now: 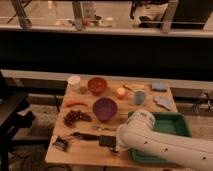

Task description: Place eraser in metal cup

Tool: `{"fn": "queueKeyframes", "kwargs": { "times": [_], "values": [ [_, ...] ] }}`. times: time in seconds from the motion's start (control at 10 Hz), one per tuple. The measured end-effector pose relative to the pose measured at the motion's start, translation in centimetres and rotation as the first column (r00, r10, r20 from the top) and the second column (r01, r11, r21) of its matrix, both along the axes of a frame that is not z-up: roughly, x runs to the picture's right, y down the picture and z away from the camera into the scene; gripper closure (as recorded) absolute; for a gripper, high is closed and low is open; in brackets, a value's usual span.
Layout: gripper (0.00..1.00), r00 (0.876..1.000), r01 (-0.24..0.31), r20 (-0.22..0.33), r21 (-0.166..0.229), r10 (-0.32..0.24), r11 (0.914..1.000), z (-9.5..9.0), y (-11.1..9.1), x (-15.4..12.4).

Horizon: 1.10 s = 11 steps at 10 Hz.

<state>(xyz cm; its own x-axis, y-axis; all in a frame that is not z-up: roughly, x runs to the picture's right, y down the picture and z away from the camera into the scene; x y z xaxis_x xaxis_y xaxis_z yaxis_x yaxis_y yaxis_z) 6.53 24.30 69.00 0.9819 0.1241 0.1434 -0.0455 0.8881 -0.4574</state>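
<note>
At the left edge of the wooden table (75,156) lies a small black-and-silver clip (61,144), then a slim black-handled tool (85,135). Just right of that sits a dark block that is part of the gripper (114,146). The white arm (165,145) leads to the gripper, which is shut and holds nothing. The eraser looks light, stiff and matte — likely easy to pinch across its short sides without slipping. No metal cup can be made out; behind stand a purple bowl (105,108) and a light blue cup (139,97).
</note>
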Motion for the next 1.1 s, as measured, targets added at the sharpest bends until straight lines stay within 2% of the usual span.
{"fn": "queueKeyframes", "kwargs": {
  "times": [0.4,0.5,1.1],
  "values": [
    [0.98,1.0,0.004,-0.012,-0.014,-0.004,0.9999,0.49,0.54,0.18],
    [0.91,1.0,0.006,-0.021,-0.014,-0.006,0.9999,0.43,0.53,0.29],
    [0.31,0.999,0.028,-0.034,-0.016,-0.028,0.9995,-0.03,0.48,-0.32]
  ]
}}
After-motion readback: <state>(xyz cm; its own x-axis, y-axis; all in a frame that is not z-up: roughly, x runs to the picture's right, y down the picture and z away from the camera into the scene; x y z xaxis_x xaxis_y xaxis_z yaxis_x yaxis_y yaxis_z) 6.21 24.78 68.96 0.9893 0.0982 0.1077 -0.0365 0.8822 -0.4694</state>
